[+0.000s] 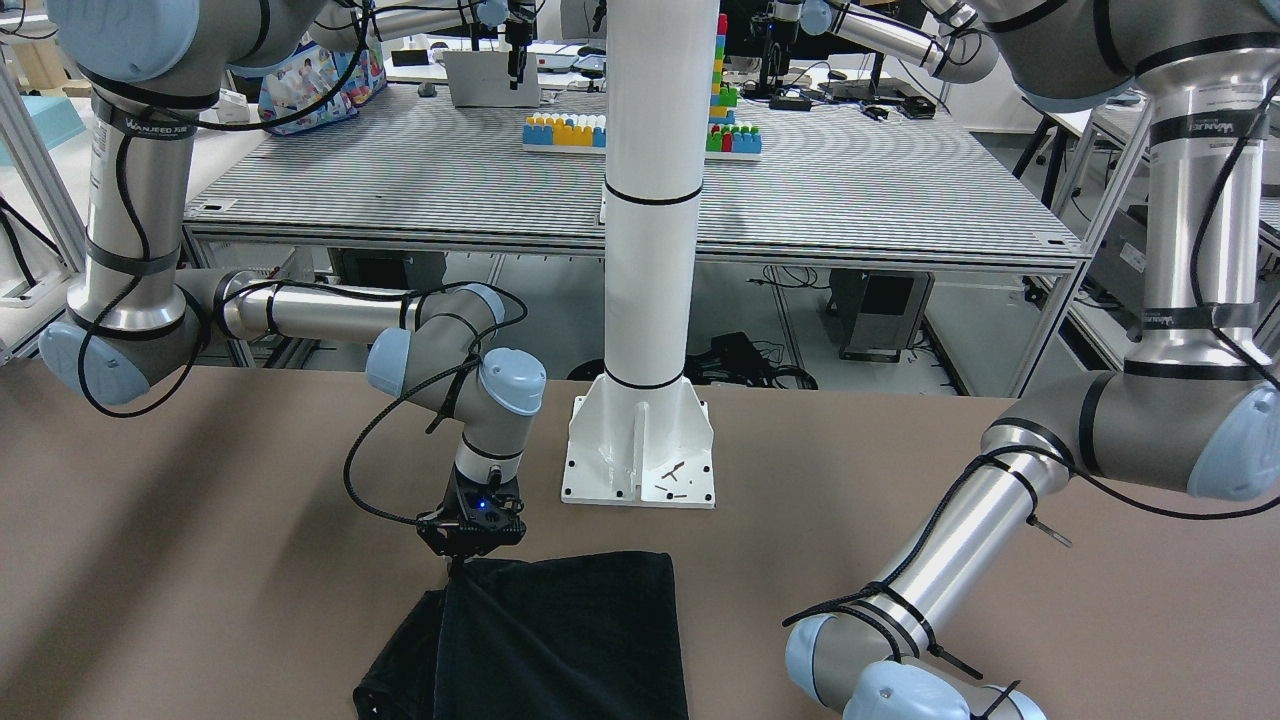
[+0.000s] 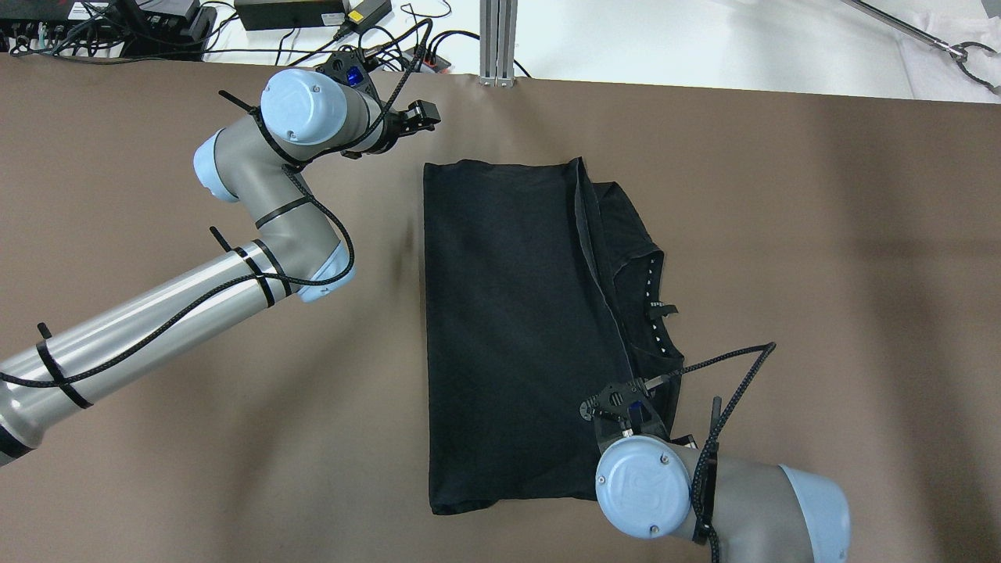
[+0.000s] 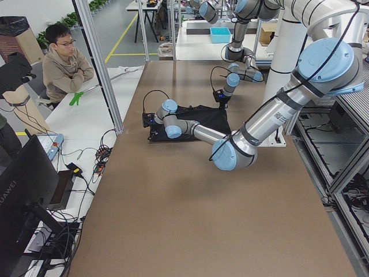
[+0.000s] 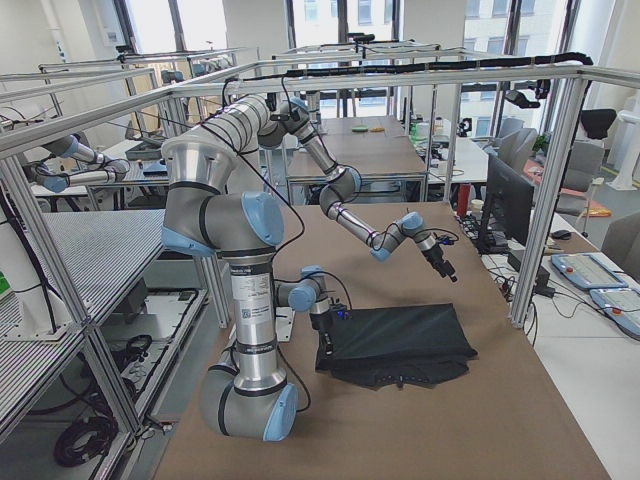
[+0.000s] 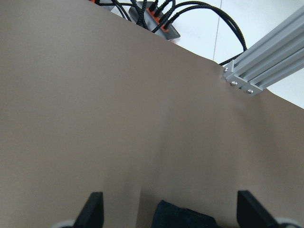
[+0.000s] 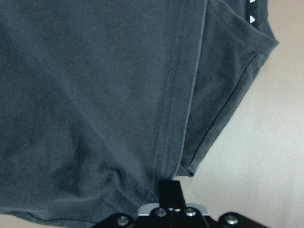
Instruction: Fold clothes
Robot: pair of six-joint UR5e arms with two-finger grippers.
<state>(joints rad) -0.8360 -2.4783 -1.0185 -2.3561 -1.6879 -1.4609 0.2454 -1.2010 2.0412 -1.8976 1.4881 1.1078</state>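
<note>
The clothes (image 2: 508, 328) are one black garment lying flat mid-table, folded over so that a hemmed edge runs along its length and the collar part (image 2: 641, 274) sticks out beside it. My right gripper (image 1: 462, 558) is shut on the hem at the garment's near corner; in the right wrist view its fingers (image 6: 170, 187) pinch the hemmed fabric (image 6: 95, 95). My left gripper (image 2: 422, 117) hovers open just beyond the garment's far corner, with both fingertips (image 5: 95, 209) spread wide. Only a tip of the black cloth (image 5: 185, 217) shows between them, untouched.
The white post's base (image 1: 640, 450) is bolted to the table behind the garment, with loose screws on its plate. An aluminium frame post (image 2: 499, 39) and cables (image 2: 313, 16) line the far edge. A person (image 3: 63, 63) sits past that edge.
</note>
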